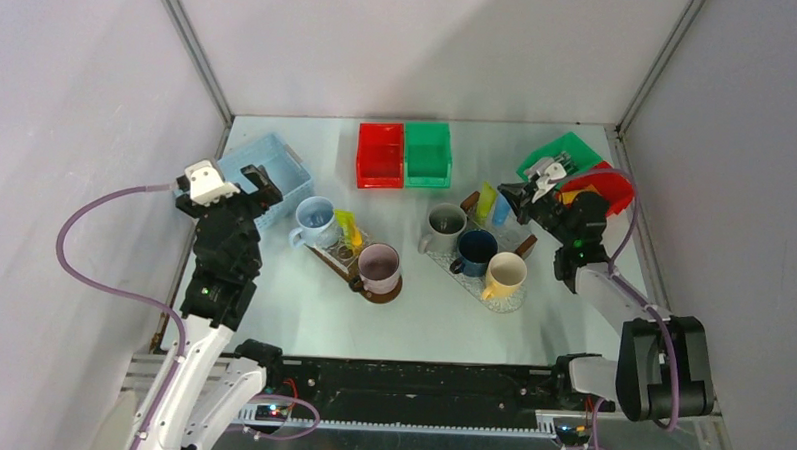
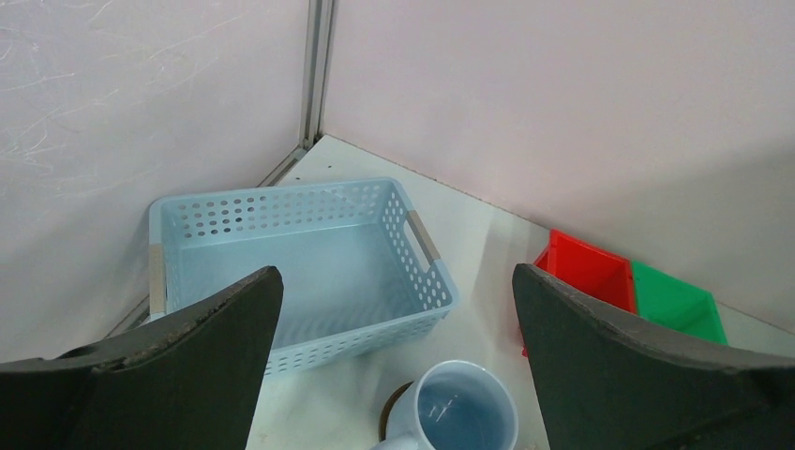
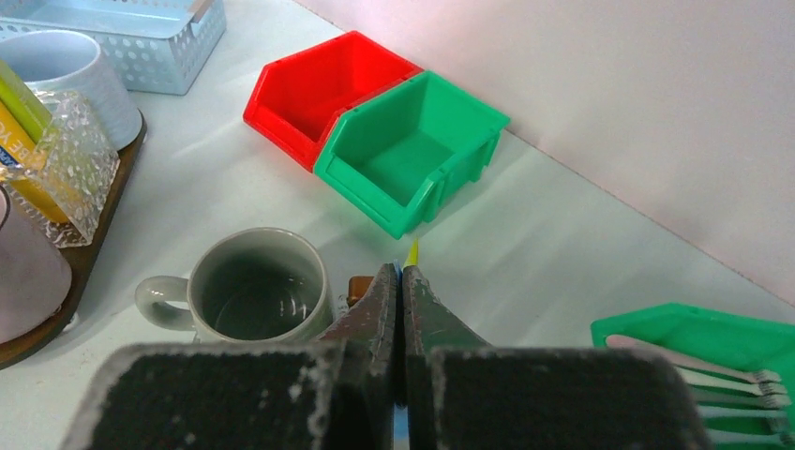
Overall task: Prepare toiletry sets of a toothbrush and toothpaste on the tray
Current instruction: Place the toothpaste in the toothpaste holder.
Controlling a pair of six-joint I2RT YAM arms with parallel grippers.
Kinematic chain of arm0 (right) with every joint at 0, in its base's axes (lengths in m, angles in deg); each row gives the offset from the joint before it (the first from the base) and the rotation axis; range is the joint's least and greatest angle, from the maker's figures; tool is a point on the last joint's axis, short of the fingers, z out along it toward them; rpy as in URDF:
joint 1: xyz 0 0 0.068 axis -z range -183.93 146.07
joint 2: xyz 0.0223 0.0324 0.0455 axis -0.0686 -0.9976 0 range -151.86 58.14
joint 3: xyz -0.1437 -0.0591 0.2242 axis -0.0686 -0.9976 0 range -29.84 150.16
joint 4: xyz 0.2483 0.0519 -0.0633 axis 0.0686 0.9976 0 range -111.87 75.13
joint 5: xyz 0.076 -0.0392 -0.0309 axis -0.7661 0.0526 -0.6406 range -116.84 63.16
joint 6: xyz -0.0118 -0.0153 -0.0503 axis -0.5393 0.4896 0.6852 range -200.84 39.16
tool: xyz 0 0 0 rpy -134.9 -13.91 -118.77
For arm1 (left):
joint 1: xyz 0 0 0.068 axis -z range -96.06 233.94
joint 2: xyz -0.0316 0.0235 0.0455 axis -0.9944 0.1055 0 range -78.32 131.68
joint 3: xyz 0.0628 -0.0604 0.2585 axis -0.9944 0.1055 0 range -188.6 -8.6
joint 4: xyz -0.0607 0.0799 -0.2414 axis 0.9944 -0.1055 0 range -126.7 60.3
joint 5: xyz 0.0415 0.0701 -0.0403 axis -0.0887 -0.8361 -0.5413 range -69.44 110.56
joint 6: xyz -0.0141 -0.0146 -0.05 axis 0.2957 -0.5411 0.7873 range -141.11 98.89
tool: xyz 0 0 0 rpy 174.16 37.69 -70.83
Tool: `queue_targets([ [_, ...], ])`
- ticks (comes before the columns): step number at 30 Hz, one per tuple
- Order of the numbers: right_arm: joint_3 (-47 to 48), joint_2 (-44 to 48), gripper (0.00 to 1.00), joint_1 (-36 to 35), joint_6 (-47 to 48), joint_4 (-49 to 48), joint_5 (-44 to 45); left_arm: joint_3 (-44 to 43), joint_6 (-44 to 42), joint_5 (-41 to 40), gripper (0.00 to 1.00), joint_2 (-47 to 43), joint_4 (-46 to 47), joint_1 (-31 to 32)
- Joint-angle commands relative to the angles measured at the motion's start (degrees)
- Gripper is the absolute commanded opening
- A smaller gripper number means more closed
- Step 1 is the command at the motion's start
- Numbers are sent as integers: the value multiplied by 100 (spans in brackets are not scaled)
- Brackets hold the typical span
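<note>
In the overhead view's centre right, the clenched right gripper [image 1: 510,198] hangs just right of the upright lime green tube [image 1: 486,202]. The left gripper [image 2: 396,275], spread wide, is far away.

The pale table [image 1: 301,322] bears a light blue perforated basket [image 2: 300,253] straight ahead of and below the left gripper [image 2: 396,274], in the far corner. Ahead of the right gripper [image 3: 401,272], by the back wall, a red bin [image 3: 323,89] and a green bin [image 3: 412,150] stand touching. To that gripper's right sit a second green bin [image 3: 694,333] and a second red bin [image 1: 616,188]. 2 trays also lie on the table: the right tray [image 1: 469,199] under the right gripper, the left tray [image 1: 328,261] off to its left.
</note>
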Motion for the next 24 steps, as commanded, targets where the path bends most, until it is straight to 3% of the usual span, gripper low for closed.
queue_targets([
  [1, -81, -140, 0, 53, 23, -800, -73, 61, -65, -147, 100, -67, 312, -64],
  [24, -536, -810, 5, 66, -31, -1687, -124, 123, -46, -105, 100, -36, 398, -91],
])
